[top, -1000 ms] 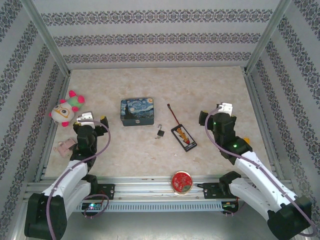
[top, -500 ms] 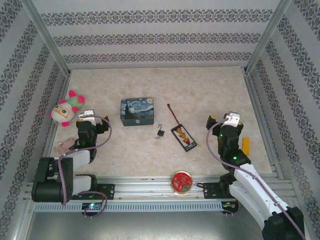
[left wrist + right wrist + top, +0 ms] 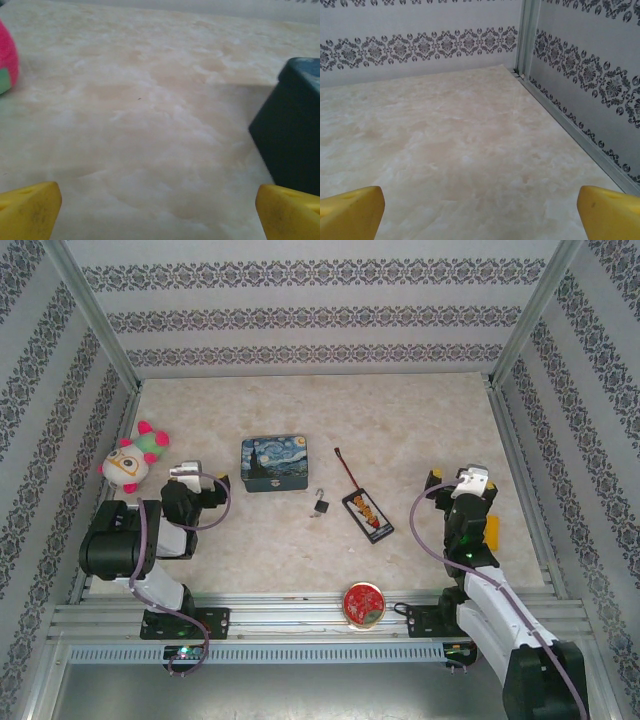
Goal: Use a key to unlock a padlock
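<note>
Squarish black silver-shackled padlock [image 3: 321, 504] on marbled table [image 3: 400, 430], left hand [image 3: 159, 215] and right hand [image 3: 480, 215] spread wide, empty

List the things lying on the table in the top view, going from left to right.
From the left: plush toy → blue tin → padlock → black pack.

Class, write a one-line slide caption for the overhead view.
Padlock lies untouched between blue tin and black pack; left tool and right tool stand open.
</note>
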You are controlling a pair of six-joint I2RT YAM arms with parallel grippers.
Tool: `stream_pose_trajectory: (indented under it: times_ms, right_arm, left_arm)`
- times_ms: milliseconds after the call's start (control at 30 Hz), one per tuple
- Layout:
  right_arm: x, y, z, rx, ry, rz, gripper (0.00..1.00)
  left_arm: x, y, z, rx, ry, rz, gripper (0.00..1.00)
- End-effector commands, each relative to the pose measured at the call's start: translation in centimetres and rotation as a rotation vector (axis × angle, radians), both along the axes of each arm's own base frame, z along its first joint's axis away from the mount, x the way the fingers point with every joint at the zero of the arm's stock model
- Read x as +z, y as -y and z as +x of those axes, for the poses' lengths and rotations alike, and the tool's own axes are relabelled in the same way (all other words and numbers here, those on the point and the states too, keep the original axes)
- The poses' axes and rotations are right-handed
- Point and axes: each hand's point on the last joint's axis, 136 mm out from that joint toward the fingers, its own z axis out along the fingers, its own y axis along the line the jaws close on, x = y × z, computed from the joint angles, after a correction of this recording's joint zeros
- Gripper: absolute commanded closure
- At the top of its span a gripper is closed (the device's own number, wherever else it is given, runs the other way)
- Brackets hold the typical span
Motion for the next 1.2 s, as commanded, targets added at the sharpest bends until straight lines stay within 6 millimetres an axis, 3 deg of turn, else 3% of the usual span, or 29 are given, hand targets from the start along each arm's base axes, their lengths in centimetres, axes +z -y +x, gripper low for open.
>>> stream_pose_trajectory:
  times_ms: [0,67,167,367,700,1067,1167]
  right_arm:
    - [0.4,0.0,0.3,0.023,0.050,-0.013,0.02]
    - [0.2,0.2,0.4,0.023,0.054,-0.009,0.02]
    - [-0.3,0.3,0.9,0.030,0.047,-0.003,0.02]
    - [-2.1,0.4,2.5,0.041,-0.008,0.010,0.02]
    - [-2.5,-0.2,6.1,0.088,-0.006,0.031,0.02]
    - [-3.8,0.1,7.0,0.074,0.003,0.062,0.02]
    - [-4.4,-0.9,7.6,0.138,-0.027,0.054,0.02]
  left_arm:
    - [3.2,1.6,1.6,-0.127,0.109,0.014,0.01]
    - [3.0,2.7,2.1,-0.202,0.076,0.013,0.01]
    - [2.7,2.8,2.5,-0.209,0.046,0.007,0.01]
    - [2.6,1.6,2.6,-0.137,0.043,0.011,0.01]
    - [2.6,1.6,2.6,-0.134,0.046,0.014,0.01]
    - [2.6,1.7,2.6,-0.138,0.049,0.011,0.01]
    - [2.6,1.7,2.5,-0.140,0.048,0.011,0.01]
